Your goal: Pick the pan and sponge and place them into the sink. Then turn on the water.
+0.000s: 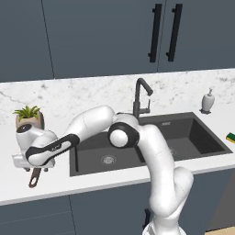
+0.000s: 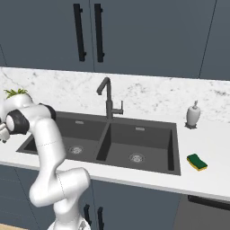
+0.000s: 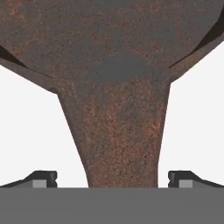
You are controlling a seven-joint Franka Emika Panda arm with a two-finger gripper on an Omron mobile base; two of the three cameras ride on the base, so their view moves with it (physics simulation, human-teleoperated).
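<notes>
In the hand view the pan (image 3: 113, 52) is seen very close, rusty brown. Its handle (image 3: 120, 144) runs down between my two fingertips (image 3: 43, 177). My gripper (image 3: 112, 178) is open, with white counter showing in a gap on each side of the handle. In the left base view the hand (image 1: 27, 161) hangs low over the counter left of the sink (image 1: 183, 120) and hides the pan's bowl, leaving the handle's loop end (image 1: 34, 179) showing below it. The sponge (image 2: 197, 162), yellow and green, lies on the counter right of the sink (image 2: 134, 126). No water runs from the faucet (image 2: 107, 96).
A potted plant (image 1: 28, 115) stands just behind my hand on the left counter. A white soap dispenser (image 2: 193, 114) sits behind the sink's right corner. The counter's front edge runs close below the pan handle. Dark cabinets hang above the marble backsplash.
</notes>
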